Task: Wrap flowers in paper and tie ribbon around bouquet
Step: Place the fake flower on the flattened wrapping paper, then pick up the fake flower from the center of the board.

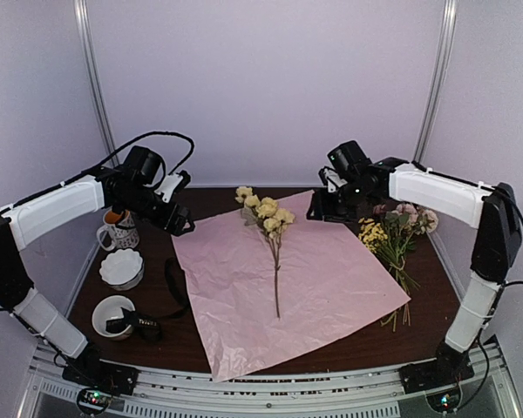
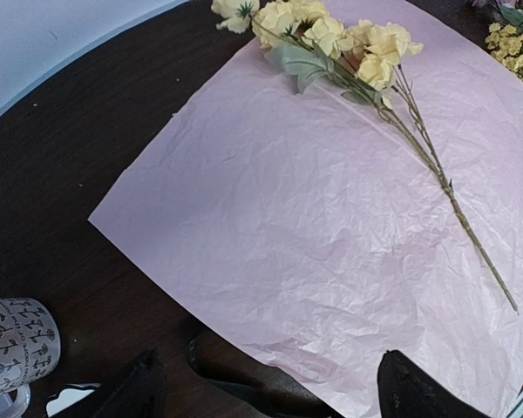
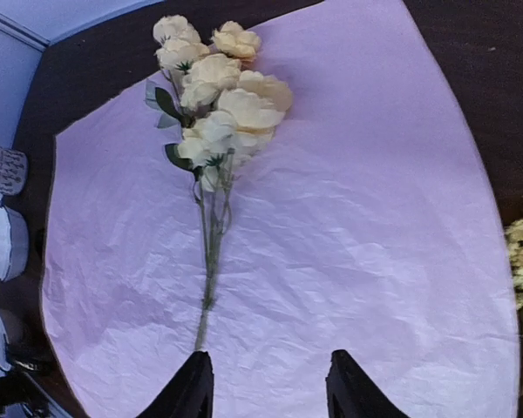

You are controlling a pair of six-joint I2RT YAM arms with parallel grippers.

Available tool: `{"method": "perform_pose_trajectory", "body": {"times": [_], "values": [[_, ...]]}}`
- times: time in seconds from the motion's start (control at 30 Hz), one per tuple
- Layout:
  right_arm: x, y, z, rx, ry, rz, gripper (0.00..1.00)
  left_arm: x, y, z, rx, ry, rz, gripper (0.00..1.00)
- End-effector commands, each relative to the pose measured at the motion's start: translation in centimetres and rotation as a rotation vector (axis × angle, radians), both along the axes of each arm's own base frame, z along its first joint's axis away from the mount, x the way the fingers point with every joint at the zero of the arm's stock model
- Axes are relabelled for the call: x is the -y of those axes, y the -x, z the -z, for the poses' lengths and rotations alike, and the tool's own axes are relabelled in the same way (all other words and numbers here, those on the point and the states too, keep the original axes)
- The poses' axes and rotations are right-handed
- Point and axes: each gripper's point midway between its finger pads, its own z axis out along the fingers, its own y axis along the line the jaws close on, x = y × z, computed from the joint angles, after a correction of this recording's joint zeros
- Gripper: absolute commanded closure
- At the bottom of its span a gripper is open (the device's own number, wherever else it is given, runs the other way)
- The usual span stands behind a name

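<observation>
Across the dark surface, your paper lay flat with the flowers on it, blooms at its far edge, likely so it could roll into a cone around them, while your left pincer and right pincer hung apart, empty.

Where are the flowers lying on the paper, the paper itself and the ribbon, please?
flowers on the paper (image 1: 268,210): top view, yellow blooms
paper (image 1: 340,274): top view, bare right part
ribbon (image 1: 142,323): top view, lettered end
</observation>
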Motion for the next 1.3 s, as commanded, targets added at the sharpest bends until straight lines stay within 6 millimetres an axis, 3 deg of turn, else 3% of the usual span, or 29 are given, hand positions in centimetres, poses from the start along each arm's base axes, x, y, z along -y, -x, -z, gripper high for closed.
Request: {"method": "perform_pose_trajectory", "body": {"times": [0.0, 0.1, 0.23, 0.37, 0.57, 0.67, 0.73, 0.93, 1.27], "values": [[12.6, 2.5, -0.8, -0.052, 0.355, 0.085, 0.62, 0.1, 0.2, -0.8, 0.026, 0.004, 0.016, 0.13], [19.1, 4.8, 2.0, -0.176, 0.542, 0.143, 0.66, 0.1, 0.2, -0.7, 0.026, 0.002, 0.016, 0.13], [22.3, 7.0, 5.5, -0.331, 0.66, 0.087, 0.54, 0.1, 0.2, -0.6, 0.022, 0.003, 0.017, 0.13], [25.2, 6.8, 7.9, -0.403, 0.839, 0.083, 0.47, 0.2, 0.3, -0.5, 0.018, 0.002, 0.02, 0.13], [26.0, 7.0, 9.9, -0.475, 0.876, 0.039, 0.46, 0.2, 0.4, -0.4, 0.017, -0.004, 0.024, 0.13], [27.0, 7.9, 10.5, -0.519, 0.856, 0.052, 0.6, 0.3, 0.4, -0.3, 0.017, -0.007, 0.027, 0.13], [27.8, 8.6, 10.6, -0.539, 0.838, 0.079, 0.64, 0.2, 0.4, -0.3, 0.017, -0.014, 0.026, 0.13], [27.6, 11.2, 12.2, -0.593, 0.782, 0.057, 0.58, 0.3, 0.4, -0.1, 0.012, -0.016, 0.028, 0.13], [29.4, 10.9, 14.4, -0.646, 0.826, 0.093, 0.61, 0.2, 0.4, -0.1, 0.012, -0.022, 0.028, 0.13]]}}
